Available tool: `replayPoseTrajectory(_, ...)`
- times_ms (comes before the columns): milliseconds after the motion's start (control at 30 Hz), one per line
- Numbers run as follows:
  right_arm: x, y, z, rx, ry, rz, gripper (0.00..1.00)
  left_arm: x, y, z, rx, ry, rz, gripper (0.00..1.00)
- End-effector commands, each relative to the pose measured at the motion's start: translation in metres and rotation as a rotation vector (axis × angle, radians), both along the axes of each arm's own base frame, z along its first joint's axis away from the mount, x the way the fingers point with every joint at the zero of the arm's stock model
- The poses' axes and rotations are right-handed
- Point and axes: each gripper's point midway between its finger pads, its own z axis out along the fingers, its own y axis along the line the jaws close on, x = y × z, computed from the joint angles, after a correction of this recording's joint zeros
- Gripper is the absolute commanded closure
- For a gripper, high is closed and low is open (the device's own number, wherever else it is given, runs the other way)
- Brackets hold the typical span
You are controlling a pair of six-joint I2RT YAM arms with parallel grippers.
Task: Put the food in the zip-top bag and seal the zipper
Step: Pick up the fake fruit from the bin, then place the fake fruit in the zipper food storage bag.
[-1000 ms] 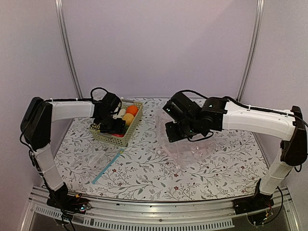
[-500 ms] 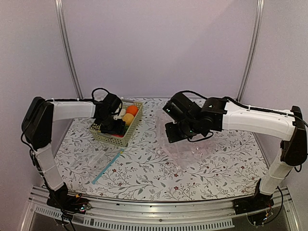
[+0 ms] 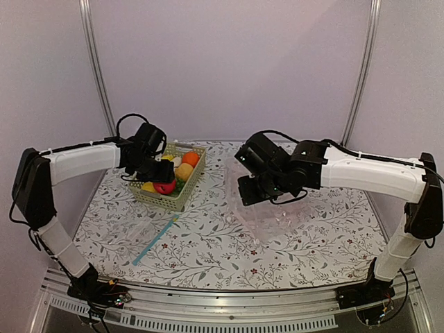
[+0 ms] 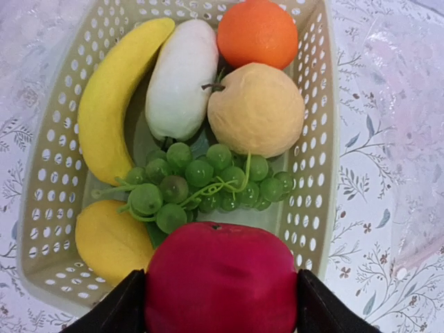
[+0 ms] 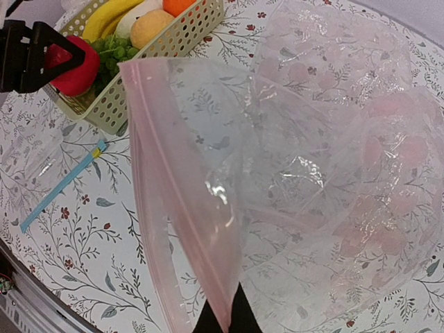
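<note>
My left gripper clasps the red apple, one black finger on each flank. The apple is glossy, deep red with a small dimple on top, and it sits over the near end of the pale green basket; I cannot tell whether it touches the rim. The rest of the food lies packed in the basket beyond it: a yellow banana along one wall, a white radish beside it, an orange in the far corner, a matte peach with a brown stem, a bunch of green grapes in the middle and a lemon at the near corner.

My right gripper is pinched tight on the zip-top bag at its mouth. The bag is clear and crinkly, and it billows over the flowered table to the right of the basket. Its zipper, a pale pink strip, runs up from my fingers, with the mouth gaping toward the basket.
</note>
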Motion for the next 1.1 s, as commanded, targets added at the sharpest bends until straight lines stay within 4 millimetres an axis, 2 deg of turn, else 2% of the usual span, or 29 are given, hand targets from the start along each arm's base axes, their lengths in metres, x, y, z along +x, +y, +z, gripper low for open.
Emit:
replayPoseTrajectory(0,0.001,-0.004,0.02,0.039,-0.029,0.003,1.0,-0.005,-0.006,0.036,-0.073,-0.106,-0.006,0.32)
replayPoseTrajectory(200,0.002,-0.004,0.024,0.057,-0.025,0.007,1.0,-0.035,-0.039,0.097,-0.236,-0.257,-0.162,0.32)
replayPoseTrajectory(267,0.002,-0.003,0.024,0.069,-0.018,0.011,1.0,-0.051,-0.053,0.114,-0.308,-0.286,-0.216,0.32)
replayPoseTrajectory(400,0.001,0.001,0.027,0.108,-0.004,0.028,1.0,-0.093,-0.093,0.15,-0.517,-0.33,-0.383,0.32)
replayPoseTrajectory(533,-0.002,0.006,0.032,0.159,0.007,0.049,1.0,-0.133,-0.125,0.179,-0.685,-0.343,-0.524,0.32)
replayPoseTrajectory(700,-0.006,0.012,0.042,0.228,0.013,0.072,1.0,-0.164,-0.154,0.21,-0.854,-0.382,-0.648,0.32)
replayPoseTrajectory(867,-0.011,0.017,0.059,0.31,0.008,0.096,1.0,-0.178,-0.176,0.221,-0.946,-0.395,-0.705,0.32)
replayPoseTrajectory(1067,-0.017,0.02,0.078,0.392,-0.007,0.121,1.0,-0.175,-0.193,0.213,-0.947,-0.392,-0.705,0.32)
